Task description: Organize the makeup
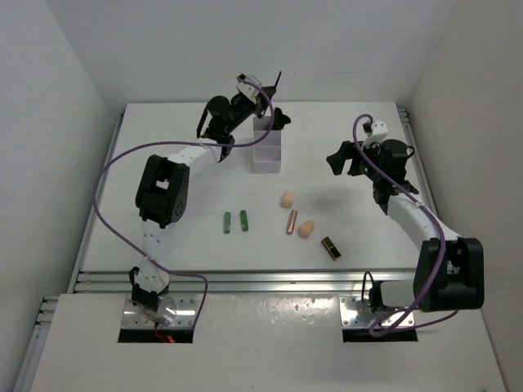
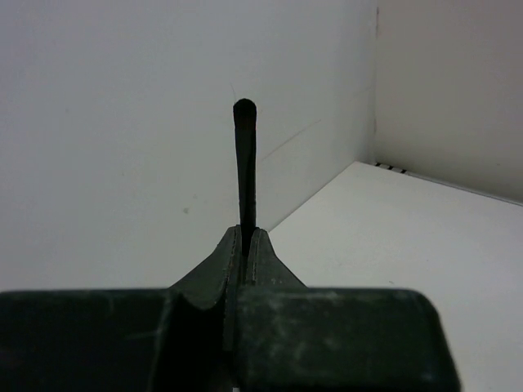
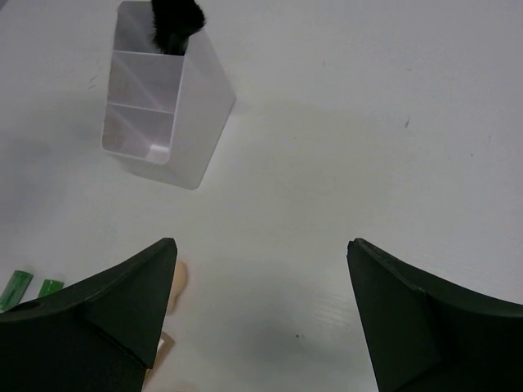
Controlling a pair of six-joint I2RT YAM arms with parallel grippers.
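Observation:
My left gripper [image 1: 263, 104] hovers over the far end of the white three-compartment box [image 1: 266, 162]. In the left wrist view it [image 2: 245, 234] is shut on a thin dark makeup brush that points away toward the back wall. A black brush head [image 1: 280, 120] sticks out of the box's far compartment and also shows in the right wrist view [image 3: 176, 24]. My right gripper [image 1: 339, 159] is open and empty above the table, right of the box. On the table lie two green tubes [image 1: 227, 222] [image 1: 244, 220], a rose-gold tube [image 1: 292, 221], two peach sponges [image 1: 287, 198] [image 1: 306, 229] and a black-gold lipstick [image 1: 331, 248].
White walls close in the table at the back and on both sides. The box's two near compartments [image 3: 139, 122] look empty in the right wrist view. A metal rail [image 1: 270, 280] runs along the table's near edge.

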